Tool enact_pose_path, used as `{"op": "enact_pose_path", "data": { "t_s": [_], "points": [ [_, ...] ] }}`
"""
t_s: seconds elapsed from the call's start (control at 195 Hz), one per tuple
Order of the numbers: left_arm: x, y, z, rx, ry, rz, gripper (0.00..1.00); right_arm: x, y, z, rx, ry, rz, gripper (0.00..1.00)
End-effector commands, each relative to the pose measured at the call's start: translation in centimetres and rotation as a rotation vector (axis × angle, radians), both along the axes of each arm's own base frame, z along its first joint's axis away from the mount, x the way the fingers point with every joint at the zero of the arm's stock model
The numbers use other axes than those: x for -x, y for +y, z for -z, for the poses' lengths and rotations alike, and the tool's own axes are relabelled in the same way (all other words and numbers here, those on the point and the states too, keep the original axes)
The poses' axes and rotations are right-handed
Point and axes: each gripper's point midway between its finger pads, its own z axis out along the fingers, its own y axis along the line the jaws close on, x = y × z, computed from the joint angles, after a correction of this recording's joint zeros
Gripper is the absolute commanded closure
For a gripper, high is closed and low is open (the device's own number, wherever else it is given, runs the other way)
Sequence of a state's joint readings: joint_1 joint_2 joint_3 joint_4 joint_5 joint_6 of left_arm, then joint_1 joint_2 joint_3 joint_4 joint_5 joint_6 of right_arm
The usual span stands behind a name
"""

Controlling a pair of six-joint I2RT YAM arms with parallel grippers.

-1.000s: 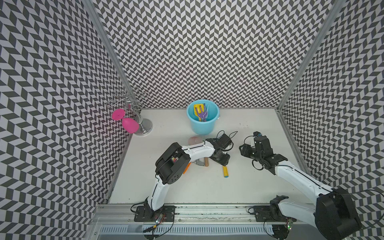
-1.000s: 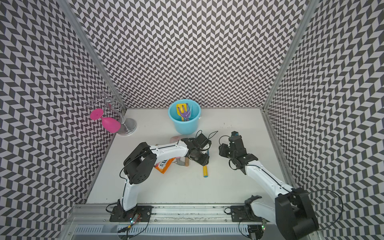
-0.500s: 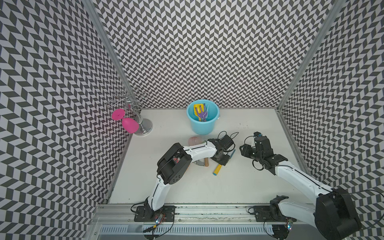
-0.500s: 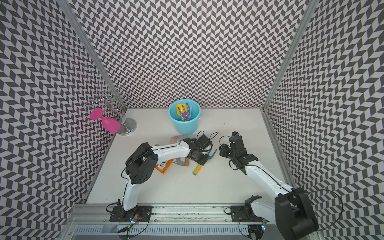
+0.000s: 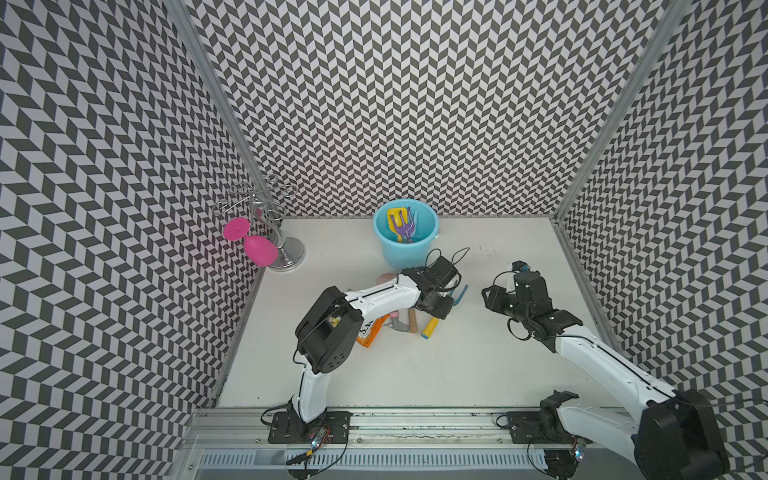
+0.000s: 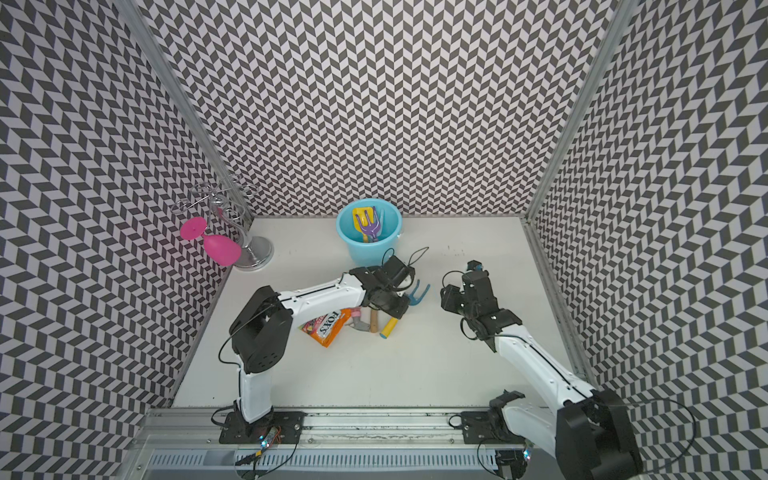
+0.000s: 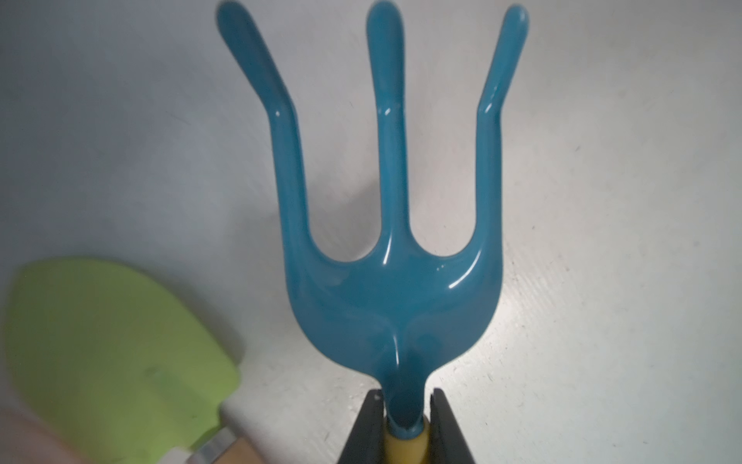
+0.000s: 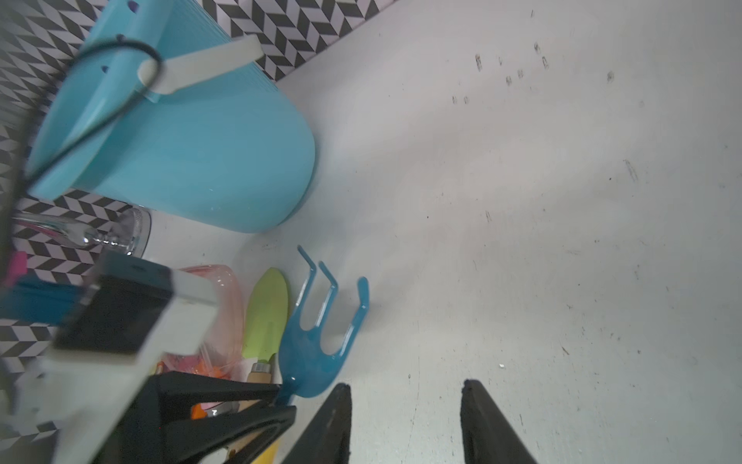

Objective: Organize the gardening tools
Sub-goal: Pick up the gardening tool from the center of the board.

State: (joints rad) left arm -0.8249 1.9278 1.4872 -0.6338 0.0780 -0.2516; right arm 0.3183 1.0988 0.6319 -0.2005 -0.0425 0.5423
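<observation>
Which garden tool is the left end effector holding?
The teal fork with the yellow handle, clamped at its neck by the left end effector. The green trowel lies loose beside it; the yellow tool and purple fork sit in the bucket.

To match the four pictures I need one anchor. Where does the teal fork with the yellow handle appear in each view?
Top view: teal fork near the middle of the table.
Top view: teal fork, same spot.
Left wrist: fills the centre, neck clamped in the left gripper.
Right wrist: beside the green trowel.
Shared landmark: that trowel; from above only its brown handle shows.
</observation>
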Motion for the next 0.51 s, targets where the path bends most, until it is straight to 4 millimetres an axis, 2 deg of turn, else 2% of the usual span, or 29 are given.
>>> {"op": "enact_pose_path", "data": {
  "t_s": [0.0,0.251,0.507],
  "points": [
    [-2.2,0.3,-6.0,0.149,-0.095,-0.019,1.00,-0.9,-0.1,-2.7,-0.018,-0.084,0.010,0.53],
    [-5.4,2.5,-13.8,0.284,-0.241,-0.085,1.00,-0.7,1.4,-2.9,-0.062,-0.081,-0.058,0.53],
    [-12.2,7.2,-20.6,0.377,-0.390,-0.242,1.00,-0.4,2.9,-2.6,-0.093,-0.061,-0.115,0.54]
  ]
}}
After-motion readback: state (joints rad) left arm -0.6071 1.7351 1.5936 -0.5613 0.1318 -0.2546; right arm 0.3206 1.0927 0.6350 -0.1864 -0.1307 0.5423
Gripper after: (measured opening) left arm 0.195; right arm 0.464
